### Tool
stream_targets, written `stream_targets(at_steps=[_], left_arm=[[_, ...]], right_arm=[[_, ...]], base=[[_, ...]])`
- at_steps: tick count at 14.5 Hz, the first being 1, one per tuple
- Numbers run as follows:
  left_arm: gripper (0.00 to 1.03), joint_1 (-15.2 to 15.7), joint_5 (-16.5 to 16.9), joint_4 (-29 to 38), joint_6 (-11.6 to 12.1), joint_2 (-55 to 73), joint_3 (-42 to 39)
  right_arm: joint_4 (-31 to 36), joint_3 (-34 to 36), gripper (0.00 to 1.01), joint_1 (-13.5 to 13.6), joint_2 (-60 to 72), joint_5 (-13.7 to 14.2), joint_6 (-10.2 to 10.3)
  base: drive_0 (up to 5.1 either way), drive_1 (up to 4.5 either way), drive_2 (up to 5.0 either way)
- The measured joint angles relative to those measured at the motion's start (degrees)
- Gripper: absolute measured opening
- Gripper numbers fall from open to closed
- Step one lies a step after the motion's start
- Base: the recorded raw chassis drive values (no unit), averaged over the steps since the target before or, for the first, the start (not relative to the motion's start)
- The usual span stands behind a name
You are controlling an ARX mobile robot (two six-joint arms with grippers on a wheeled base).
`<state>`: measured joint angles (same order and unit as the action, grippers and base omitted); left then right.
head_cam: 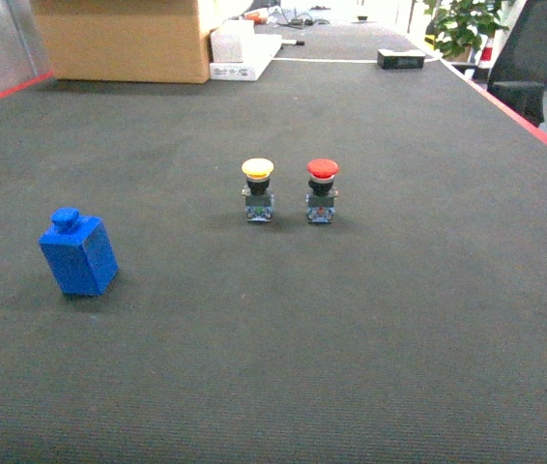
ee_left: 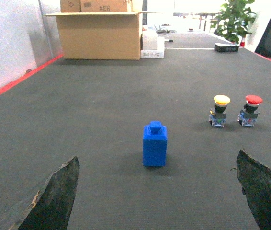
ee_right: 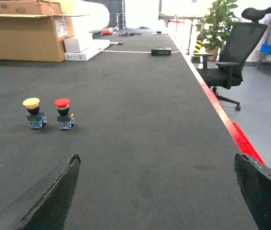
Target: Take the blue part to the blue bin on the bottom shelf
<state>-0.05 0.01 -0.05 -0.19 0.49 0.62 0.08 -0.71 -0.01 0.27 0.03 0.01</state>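
Note:
The blue part (head_cam: 78,253) is a small blue block with a round knob on top, standing upright on the dark mat at the left. The left wrist view has the blue part (ee_left: 154,143) straight ahead of my left gripper (ee_left: 157,160), which is open and short of it, nothing between its fingers. My right gripper (ee_right: 157,158) is open too, over bare mat, far to the right of the part. Neither gripper shows in the head view. Blue bins on a shelf show at the top right of the right wrist view.
A yellow push-button (head_cam: 258,188) and a red push-button (head_cam: 322,189) stand side by side mid-mat. A cardboard box (head_cam: 124,39) and white boxes (head_cam: 240,53) sit at the far end. A red edge strip (ee_right: 226,124) bounds the mat on the right, with an office chair (ee_right: 229,57) beyond.

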Motion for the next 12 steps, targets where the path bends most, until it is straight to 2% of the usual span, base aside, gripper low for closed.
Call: stream_targets(at_steps=[12], left_arm=[[0.98,0.0,-0.02,-0.17,0.09,0.0,0.0]], right_arm=[[-0.35,0.0,0.98,0.0,0.0,-0.02,0.0]], base=[[0.0,0.0,0.0]])
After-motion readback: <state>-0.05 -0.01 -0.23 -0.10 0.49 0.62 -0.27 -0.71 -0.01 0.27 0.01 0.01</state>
